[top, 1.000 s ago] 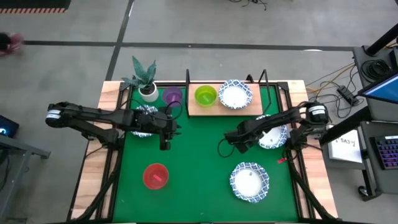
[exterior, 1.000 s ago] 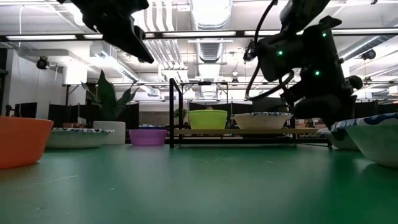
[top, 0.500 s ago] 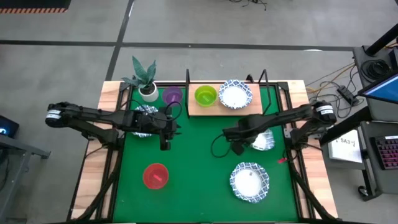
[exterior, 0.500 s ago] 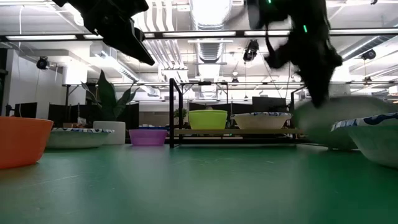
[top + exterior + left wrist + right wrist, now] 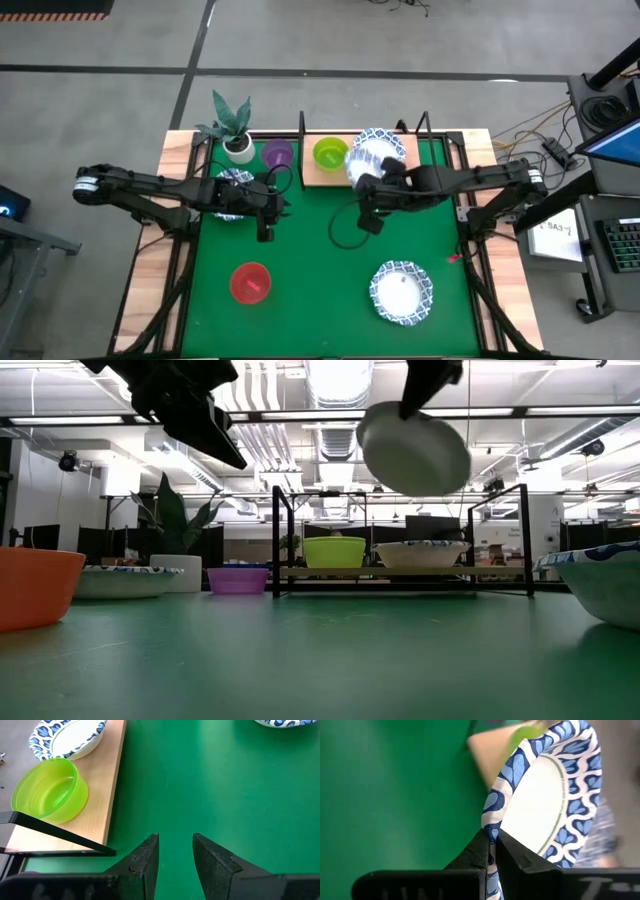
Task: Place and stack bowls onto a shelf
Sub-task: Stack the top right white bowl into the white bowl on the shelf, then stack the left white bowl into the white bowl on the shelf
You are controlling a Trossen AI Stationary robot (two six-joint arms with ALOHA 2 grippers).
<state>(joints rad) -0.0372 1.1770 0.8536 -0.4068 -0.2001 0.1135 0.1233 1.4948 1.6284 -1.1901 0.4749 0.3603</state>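
Clamped on the blue patterned rim of a white bowl [image 5: 547, 795], the right gripper [image 5: 491, 851] holds that bowl tilted on edge above the green mat [image 5: 320, 260], just in front of the shelf [image 5: 322, 176]. From table height the held bowl [image 5: 414, 448] hangs clear of the surface, higher than the shelf's black uprights [image 5: 277, 540]. From overhead it overlaps the front edge of the wooden board and part of the patterned bowl [image 5: 385, 146] already standing there.

Nearest the front edge of the table:
- red bowl [image 5: 250, 283], on the mat, left side
- patterned white bowl [image 5: 401, 292], on the mat, right side

Mid-table: the left gripper [image 5: 265, 232] hovers above the mat with its fingers [image 5: 145, 862] slightly apart, gripping nothing. A further patterned bowl [image 5: 230, 192] lies under the left arm near the left edge of the mat.

Far side:
- shelf board carrying the green bowl and one patterned bowl, side by side, apart
- purple bowl [image 5: 277, 154] on the mat, just left of the shelf, not on it
- small white pot with a plant [image 5: 236, 140], left of the purple bowl, at the table's far left corner
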